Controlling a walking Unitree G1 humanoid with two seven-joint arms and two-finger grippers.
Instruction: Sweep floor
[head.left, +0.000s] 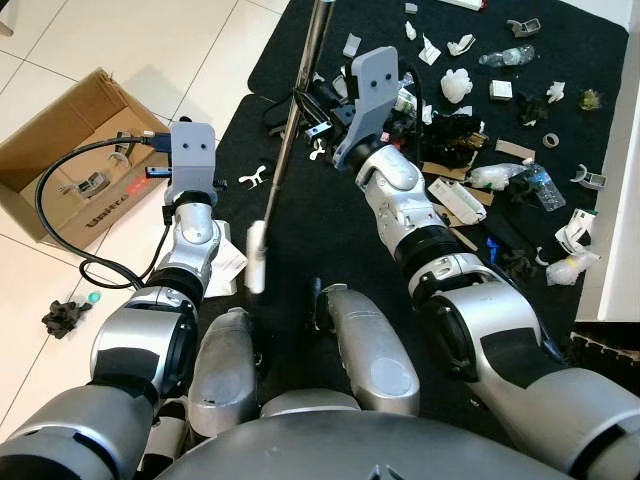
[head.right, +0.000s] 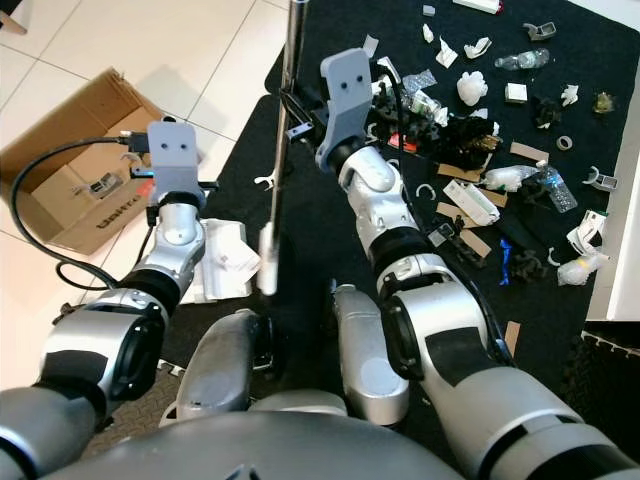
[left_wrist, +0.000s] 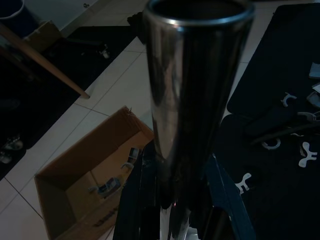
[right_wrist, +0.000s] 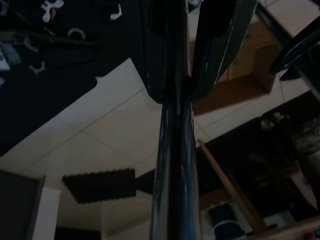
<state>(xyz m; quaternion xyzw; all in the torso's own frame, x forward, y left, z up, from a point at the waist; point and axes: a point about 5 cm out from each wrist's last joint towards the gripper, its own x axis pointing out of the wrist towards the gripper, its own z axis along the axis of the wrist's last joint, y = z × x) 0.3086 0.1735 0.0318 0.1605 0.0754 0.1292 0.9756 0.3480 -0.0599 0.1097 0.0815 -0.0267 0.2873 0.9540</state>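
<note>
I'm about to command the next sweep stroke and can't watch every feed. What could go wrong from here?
1. The black cable loops from the left gripper past the left arm; a stroke could snag it.
2. The right end effector grips the smooth metal broom pole, which may slip or twist.
3. Light litter like the plastic bottle on the black mat could scatter rather than gather.

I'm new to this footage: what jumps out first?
A long metal broom pole slants across the middle, gripped by the right tool high up. Litter lies strewn over the black mat ahead and to the right. An open cardboard box sits on the pale tiles at left.
</note>
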